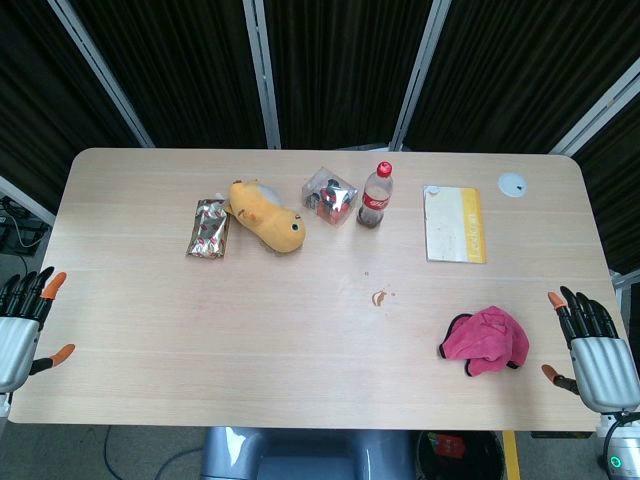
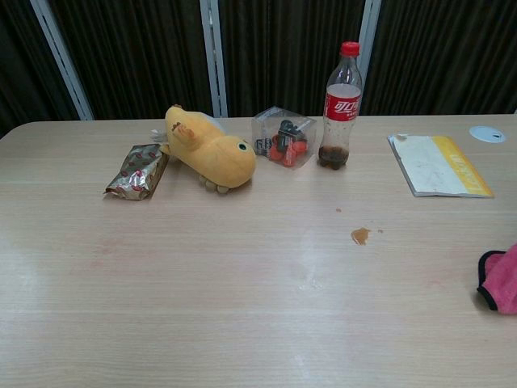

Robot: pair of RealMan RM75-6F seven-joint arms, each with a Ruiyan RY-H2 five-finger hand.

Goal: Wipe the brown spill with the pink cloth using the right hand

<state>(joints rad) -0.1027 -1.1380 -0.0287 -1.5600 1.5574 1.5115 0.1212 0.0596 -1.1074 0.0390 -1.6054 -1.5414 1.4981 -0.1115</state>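
Note:
A small brown spill marks the light wooden table near its middle. The crumpled pink cloth lies on the table to the front right of the spill. My right hand hovers over the table's right front edge, to the right of the cloth and apart from it, fingers spread and holding nothing. My left hand hovers over the left front edge, fingers spread and empty. Neither hand shows in the chest view.
Along the back stand a foil snack packet, a yellow plush toy, a clear box of small items, a cola bottle, a white and yellow booklet and a white round lid.

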